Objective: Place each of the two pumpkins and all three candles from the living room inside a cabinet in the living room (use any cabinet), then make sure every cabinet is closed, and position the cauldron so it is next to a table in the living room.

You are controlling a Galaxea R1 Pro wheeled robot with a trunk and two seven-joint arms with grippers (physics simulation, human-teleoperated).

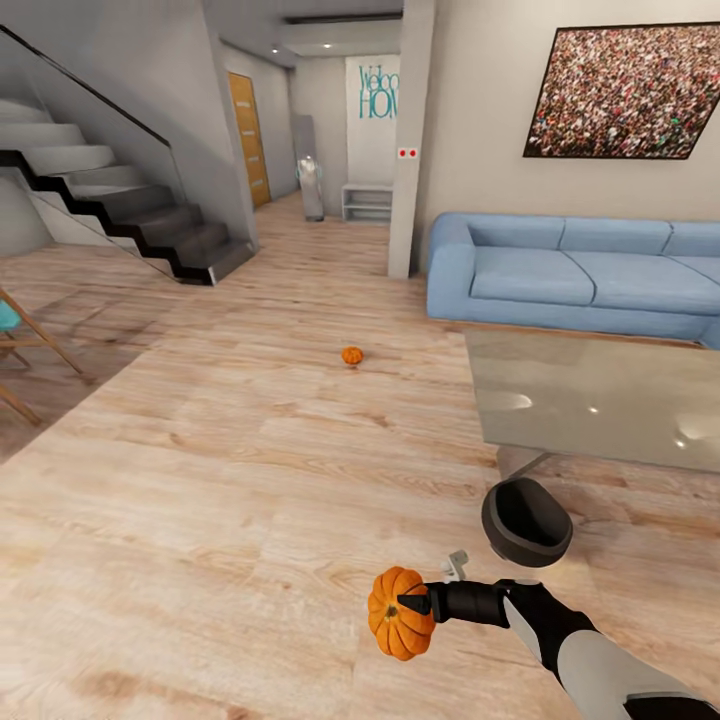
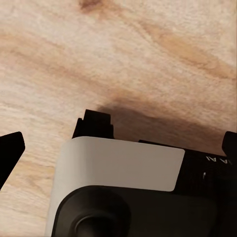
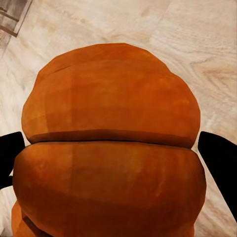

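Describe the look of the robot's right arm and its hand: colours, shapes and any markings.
In the head view the right arm has a smooth light-grey shell that turns glossy black toward the wrist, with a small grey fitting on top. The right hand ends in black, pointed fingers. In the left wrist view, the left hand has matching black finger tips, with a white panel and faint white lettering on a black housing below it.

right arm extended forward | right gripper (image 1: 408, 607) clamped | left gripper (image 2: 118, 148) spread
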